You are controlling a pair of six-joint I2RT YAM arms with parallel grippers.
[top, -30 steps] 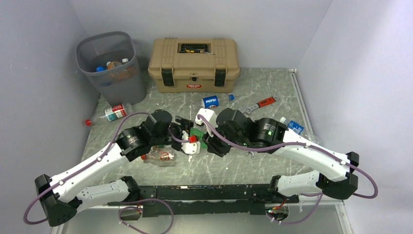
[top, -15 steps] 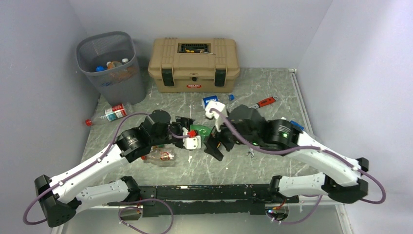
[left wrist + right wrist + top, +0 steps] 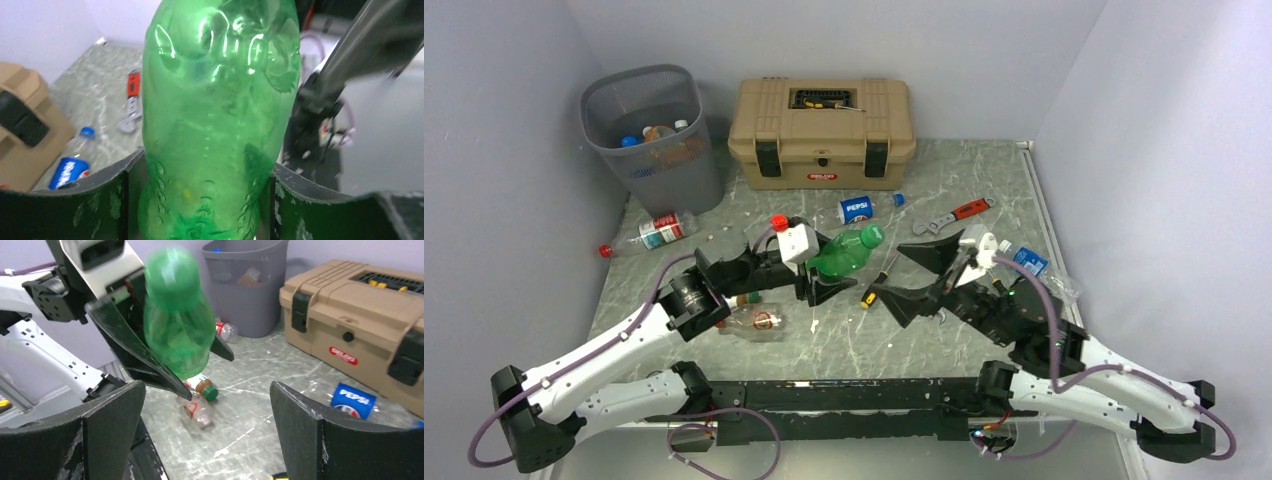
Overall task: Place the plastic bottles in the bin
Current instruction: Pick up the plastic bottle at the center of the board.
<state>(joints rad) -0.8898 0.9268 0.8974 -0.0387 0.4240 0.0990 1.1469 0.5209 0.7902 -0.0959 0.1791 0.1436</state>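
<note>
Bound for the bin (image 3: 664, 175) back left, beside the toolbox (image 3: 824, 130): my left gripper (image 3: 822, 275) pinches the green bottle (image 3: 849, 250) aloft over mid-table, needing a swing back-left and a release. My right gripper (image 3: 919, 275) hangs spread, empty. A crushed bottle (image 3: 754, 320), Pepsi bottle (image 3: 856, 209) and screwdriver (image 3: 876, 285) lie around; nothing seems to block the way.

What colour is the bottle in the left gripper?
Green; the bottle shows best in left wrist view.

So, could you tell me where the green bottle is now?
Top view: the green bottle is mid-table, gripped by the left pincer, the screwdriver just right of it.
</note>
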